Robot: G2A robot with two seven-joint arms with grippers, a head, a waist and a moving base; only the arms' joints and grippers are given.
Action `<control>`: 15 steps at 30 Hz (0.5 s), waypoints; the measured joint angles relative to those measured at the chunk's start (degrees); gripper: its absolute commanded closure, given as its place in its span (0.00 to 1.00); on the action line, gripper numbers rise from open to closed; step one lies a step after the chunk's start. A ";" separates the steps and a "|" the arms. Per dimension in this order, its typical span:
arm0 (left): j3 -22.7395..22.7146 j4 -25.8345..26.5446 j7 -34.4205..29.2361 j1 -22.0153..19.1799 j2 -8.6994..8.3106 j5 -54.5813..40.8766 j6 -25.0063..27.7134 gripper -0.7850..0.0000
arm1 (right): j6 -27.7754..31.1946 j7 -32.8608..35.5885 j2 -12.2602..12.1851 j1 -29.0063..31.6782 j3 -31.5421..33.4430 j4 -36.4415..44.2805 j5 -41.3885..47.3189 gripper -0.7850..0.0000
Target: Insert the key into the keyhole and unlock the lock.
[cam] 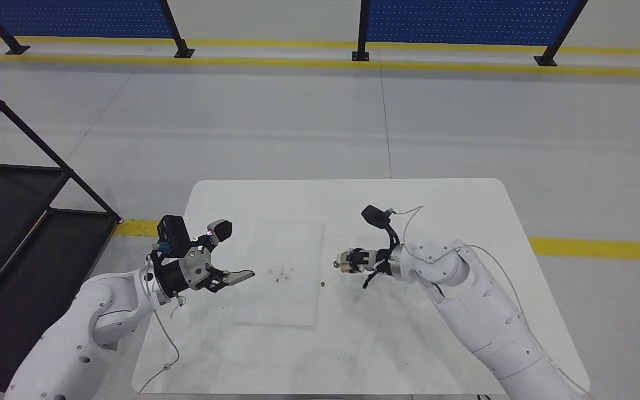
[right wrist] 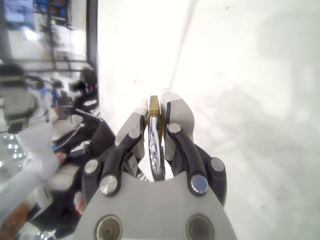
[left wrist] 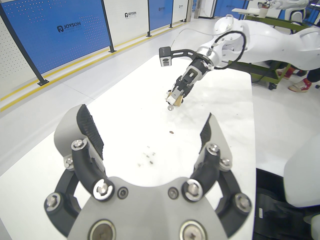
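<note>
Around you is an open hall with a pale floor, a yellow line (cam: 300, 62) painted across it and blue fence panels (cam: 470, 20) beyond; a black rack (cam: 40, 230) stands off the table's left edge. Your work surface is a white table (cam: 440, 210), with a faint paler rectangular sheet (cam: 290, 300) laid left of its middle. Your two arms come in from opposite sides and face each other over that sheet, well apart. The left gripper (left wrist: 146, 113) hangs over the left part of the table with its ribbed fingers (left wrist: 87, 126) spread wide and nothing between them. It points toward the other arm, so it looks placed to come across and work the key. The right gripper (left wrist: 176, 96) is held low over the middle of the table, closed tight on a brass padlock (right wrist: 154, 106). The wrist view shows the brass body pinched between the two pads, with the silver shackle (right wrist: 155, 148) running back toward the palm. That grip leaves the keyhole end facing outward, toward your free arm. A small silver key (left wrist: 170, 107) hangs from that outer end of the padlock, round head down, just above the tabletop. It appears to sit in the keyhole already, though you cannot confirm how deep. If so, what remains for you is the turn. A few dark specks (left wrist: 150, 157) and one brownish bit (left wrist: 171, 132) lie on the table between the arms.
</note>
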State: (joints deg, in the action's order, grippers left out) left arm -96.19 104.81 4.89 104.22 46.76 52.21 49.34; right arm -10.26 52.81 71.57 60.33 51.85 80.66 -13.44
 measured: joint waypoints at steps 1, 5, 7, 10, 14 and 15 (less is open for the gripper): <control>0.00 0.00 0.00 0.00 0.00 0.00 0.00 0.00 | -0.44 -0.33 0.07 -0.17 -0.42 -0.53 -0.70 1.00; 0.00 0.00 0.00 0.00 0.00 0.00 0.00 0.00 | -2.24 -1.61 0.52 -0.98 -2.14 -2.73 -2.58 1.00; 0.00 0.00 0.00 0.00 0.00 0.00 0.00 0.00 | -3.17 -2.05 0.81 -1.51 -3.05 -3.71 -3.27 1.00; 0.00 0.00 0.00 0.00 0.00 0.00 0.00 0.00 | -4.50 -2.51 1.11 -2.28 -4.08 -4.68 -4.62 1.00; 0.00 0.00 0.00 0.00 0.00 0.00 0.00 0.00 | -5.67 -2.90 1.29 -2.83 -4.59 -5.14 -5.83 1.00; 0.00 0.00 0.00 0.00 0.00 0.00 0.00 0.00 | -5.94 -3.04 1.29 -2.88 -4.58 -5.13 -6.25 1.00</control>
State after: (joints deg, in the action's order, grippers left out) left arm -96.19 104.81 4.89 104.22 46.76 52.21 49.34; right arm -16.20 49.77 72.85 57.45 47.27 75.53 -19.69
